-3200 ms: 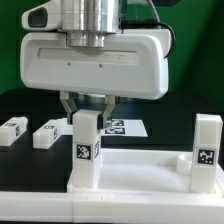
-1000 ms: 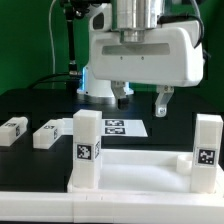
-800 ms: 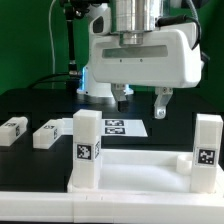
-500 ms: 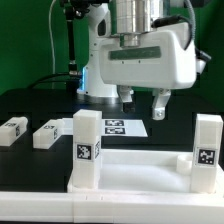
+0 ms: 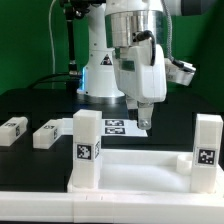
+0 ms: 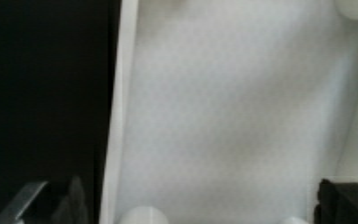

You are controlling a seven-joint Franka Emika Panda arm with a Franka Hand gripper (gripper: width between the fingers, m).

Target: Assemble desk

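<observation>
The white desk tabletop (image 5: 130, 170) lies at the front. Two white tagged legs stand upright in its corner sockets, one at the exterior view's left (image 5: 85, 148) and one at its right (image 5: 207, 150). Two more legs lie loose on the black table, one (image 5: 13, 130) further left than the other (image 5: 47, 133). My gripper (image 5: 142, 118) hangs above and behind the tabletop, turned side-on, touching nothing. In the wrist view the gripper (image 6: 197, 205) is open and empty, its dark fingers (image 6: 51, 200) wide apart over the white tabletop surface (image 6: 229, 100).
The marker board (image 5: 118, 127) lies flat behind the tabletop, under the gripper. The arm's base (image 5: 100, 75) stands at the back against a green backdrop. The table surface (image 5: 30, 105) is black.
The gripper has let go of the left upright leg, come down slightly and moved to the exterior view's right. In the last half second it has turned about its vertical axis to side-on.
</observation>
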